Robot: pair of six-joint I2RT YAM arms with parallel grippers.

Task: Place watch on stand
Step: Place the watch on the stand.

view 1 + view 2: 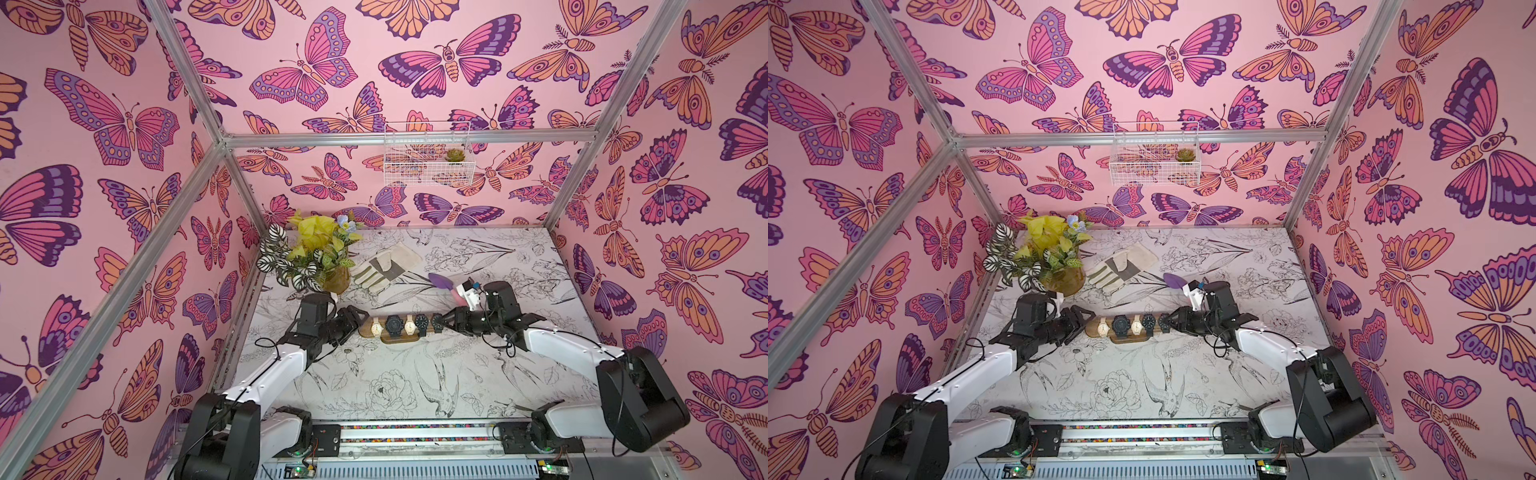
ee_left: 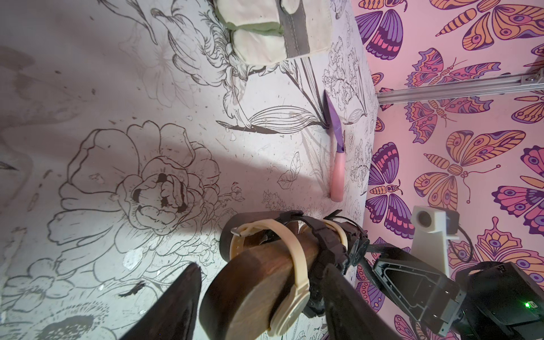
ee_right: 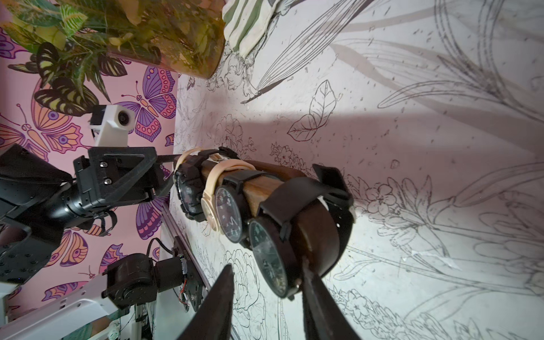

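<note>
Looked to me like the tail end of the placing step. The watch (image 3: 268, 259), the dark one on a dark strap, sat looped round the right end of the stand (image 1: 399, 339). The stand ran left to right in the middle of the worktop (image 1: 374, 386). More watches were lined up along the bar to its left, with a cream watch (image 1: 377, 328) nearest the left end.

The right gripper (image 1: 446, 322) was right up against that right end. In the right wrist view its fingers (image 3: 220, 306) were apart, one either side of the watch face, not clamped on it. One finger looked to be touching the bar end or the case edge, and I couldn't tell which.

The left gripper (image 1: 357, 320) sat at the opposite end. Its fingers (image 2: 179, 303) were apart too and straddled the rounded wood. A sliver of gap showed on one side, and the other side was hidden behind the cream watch. My guess is it was there to steady the stand.

Both forearms angled in from the near corners with wrists low. The grippers lay roughly level, pointing at each other along the bar.

Next move, I reckon, is for the right arm to back straight out to the right. The watch sits so close to the end that a snagged strap could drag it off.
</note>
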